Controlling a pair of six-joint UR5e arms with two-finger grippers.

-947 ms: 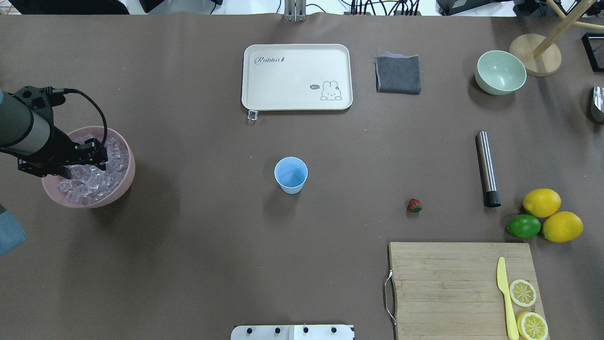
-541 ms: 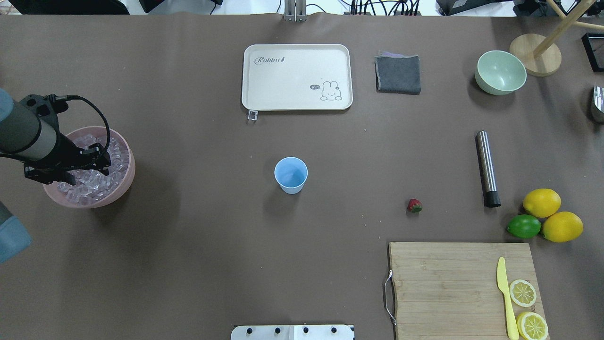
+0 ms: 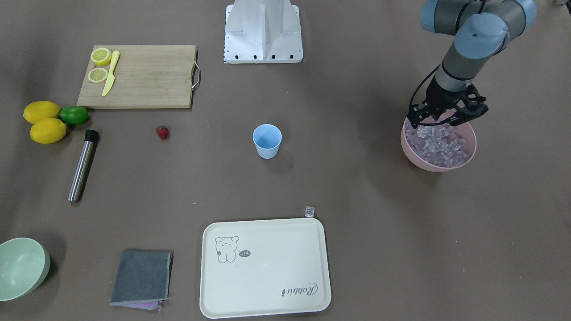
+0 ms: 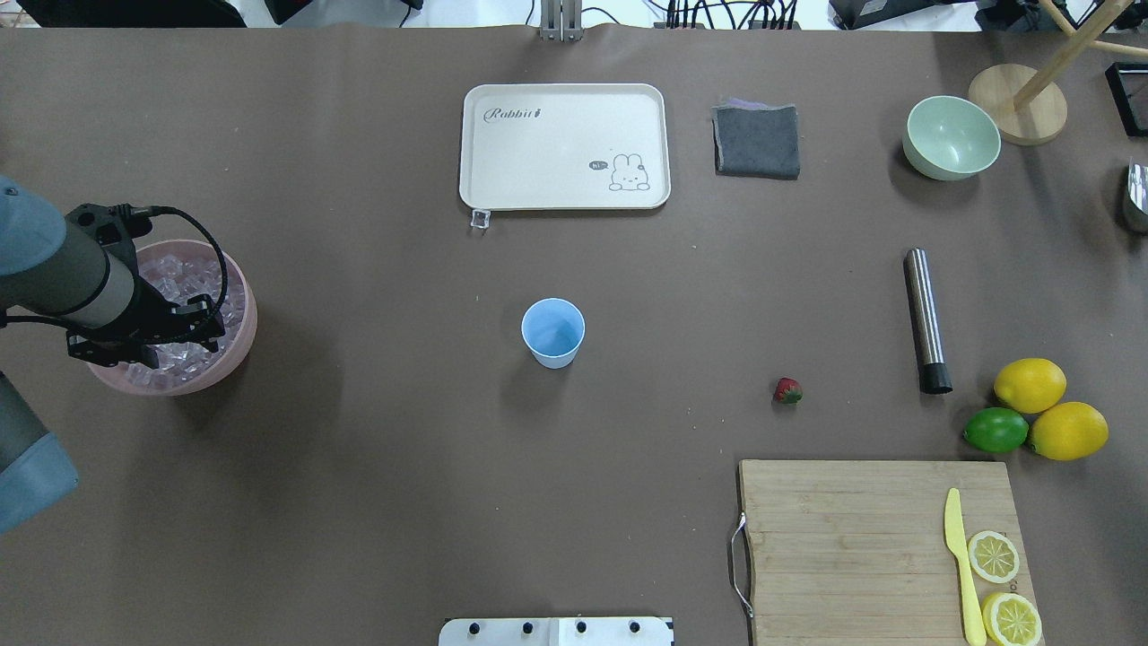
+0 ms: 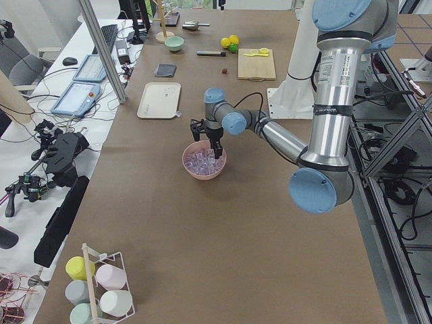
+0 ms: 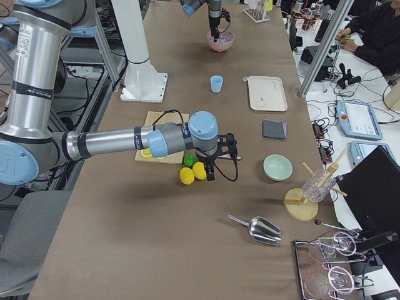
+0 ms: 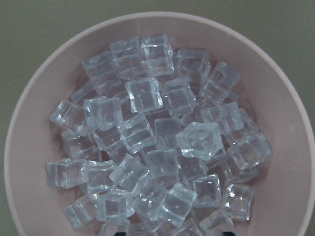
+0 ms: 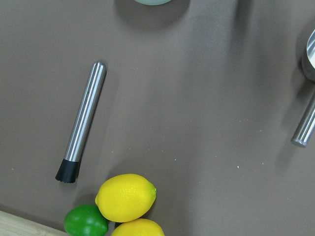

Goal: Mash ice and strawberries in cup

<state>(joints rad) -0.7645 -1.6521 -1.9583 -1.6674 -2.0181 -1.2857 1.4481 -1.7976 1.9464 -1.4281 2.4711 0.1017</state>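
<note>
Clock is on your overhead view, 12 = far edge of the bench.

Cup stands upright mid-bench, mouth up, and you can see nothing in it. Strawberry lies on the bench at 4 o'clock from the cup, well apart from it. Ice is piled in the pink bowl at 9 o'clock from the cup, near the bench's left end. One loose cube sits just off the near-left corner of the tray, which is at 12 o'clock from the cup.

Left end effector hangs over the pink bowl, pointing down at the pile. Its fingers stand apart with nothing between them. You can't tell from these views whether the tips touch the cubes.

Right end effector shows in the right-end side view, above the lemons and lime. Its fingers are apart.

The steel rod with a black tip lies flat at 3 o'clock from the cup. The lemons and lime touch each other at 4 o'clock from the rod. The cutting board is at 4 o'clock from the cup, carrying a yellow knife and two lemon slices. The grey cloth and green bowl sit at 1–2 o'clock.
</note>
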